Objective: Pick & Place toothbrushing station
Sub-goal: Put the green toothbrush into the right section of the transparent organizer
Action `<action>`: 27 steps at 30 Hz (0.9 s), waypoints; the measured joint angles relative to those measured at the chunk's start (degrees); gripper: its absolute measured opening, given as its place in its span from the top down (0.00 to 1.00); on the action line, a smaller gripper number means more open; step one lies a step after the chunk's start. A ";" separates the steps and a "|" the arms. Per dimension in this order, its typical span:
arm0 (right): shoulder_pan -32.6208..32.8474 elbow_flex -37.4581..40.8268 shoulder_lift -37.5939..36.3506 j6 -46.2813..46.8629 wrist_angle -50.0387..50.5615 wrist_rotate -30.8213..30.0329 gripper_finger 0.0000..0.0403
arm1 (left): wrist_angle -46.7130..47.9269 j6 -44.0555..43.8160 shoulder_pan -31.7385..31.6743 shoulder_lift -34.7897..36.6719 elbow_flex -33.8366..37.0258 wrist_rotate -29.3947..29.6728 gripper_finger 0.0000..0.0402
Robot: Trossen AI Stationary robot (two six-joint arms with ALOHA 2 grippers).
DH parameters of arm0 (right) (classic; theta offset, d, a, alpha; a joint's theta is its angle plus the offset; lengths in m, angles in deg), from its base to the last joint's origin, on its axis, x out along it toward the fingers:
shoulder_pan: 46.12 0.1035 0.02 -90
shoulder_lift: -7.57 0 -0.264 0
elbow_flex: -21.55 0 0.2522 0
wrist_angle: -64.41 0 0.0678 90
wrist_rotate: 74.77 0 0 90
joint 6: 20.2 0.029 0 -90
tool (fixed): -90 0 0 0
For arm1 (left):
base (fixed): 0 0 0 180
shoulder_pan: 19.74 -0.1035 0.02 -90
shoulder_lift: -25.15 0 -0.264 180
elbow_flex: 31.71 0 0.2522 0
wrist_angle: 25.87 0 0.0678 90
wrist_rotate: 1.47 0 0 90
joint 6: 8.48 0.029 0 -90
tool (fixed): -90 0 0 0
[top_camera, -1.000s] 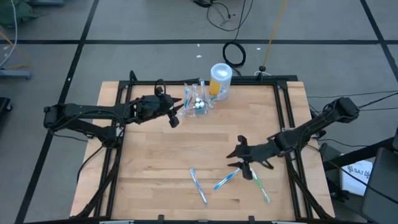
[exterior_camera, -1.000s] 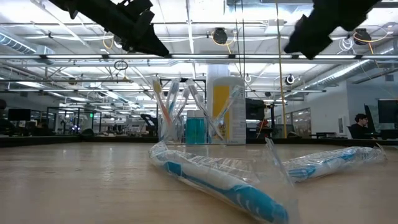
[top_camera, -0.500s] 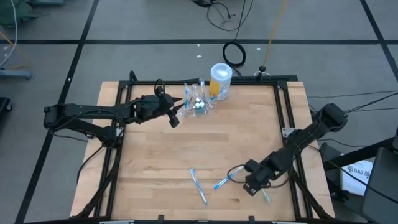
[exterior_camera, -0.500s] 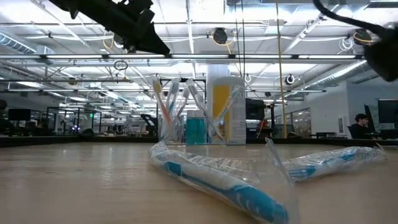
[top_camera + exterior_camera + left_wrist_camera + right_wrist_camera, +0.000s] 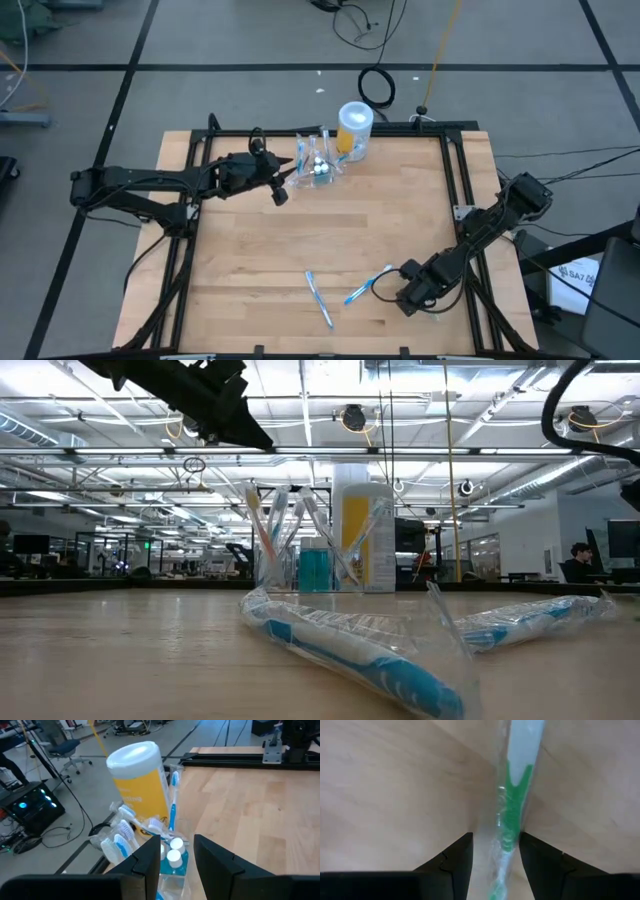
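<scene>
The right arm has swung down and back toward the near right corner of the pale wooden table (image 5: 260, 230). A second ago its gripper hung open over the middle of the three loose brushes; now the right gripper (image 5: 412, 296) is low on the wood, right over the green-and-white toothbrush in a clear wrapper (image 5: 512, 795). Seen from its wrist, the two dark fingers (image 5: 454, 857) stand apart, one on each side of the wrapped handle. They straddle it and do not look to be pressing it yet, so I judge the grasp is set up but not closed.

The other two wrapped brushes have not stirred: the blue-and-white toothbrush in a clear wrapper (image 5: 320, 299) lies nearer the front edge, and the second blue wrapped toothbrush (image 5: 366, 287) lies just beside the right gripper.

The small clear plastic cup (image 5: 318, 160) stands at the far edge of the table, already holding several brushes and touching or nearly touching the tall yellow container with a white lid (image 5: 354, 130). The left gripper (image 5: 285, 183) hovers just beside the cup as it did before, fingers slightly parted and holding nothing.

So the next brush for the cup is about to be taken.

The yellow container carries pale lettering, too blurred to read; a white item off the table's right side also shows writing.
</scene>
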 joint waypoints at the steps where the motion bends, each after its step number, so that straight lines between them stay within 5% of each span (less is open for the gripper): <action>1: 0.00 0.37 0.13 -0.58 -0.14 -0.01 0.62 | 0.14 -0.02 -0.02 0.00 0.00 -0.55 0.69; 6: -0.30 2.13 0.40 -2.73 0.15 0.02 0.66 | 0.27 -0.28 0.05 0.00 0.00 -1.33 0.69; 15: -3.26 2.35 -0.59 -11.68 3.69 0.37 0.96 | 0.23 -1.91 0.05 0.00 -0.01 -1.41 0.69; 27: -9.50 2.58 -14.39 -22.63 20.99 -14.07 0.96 | -0.67 -2.23 0.05 0.00 -0.02 -1.41 0.69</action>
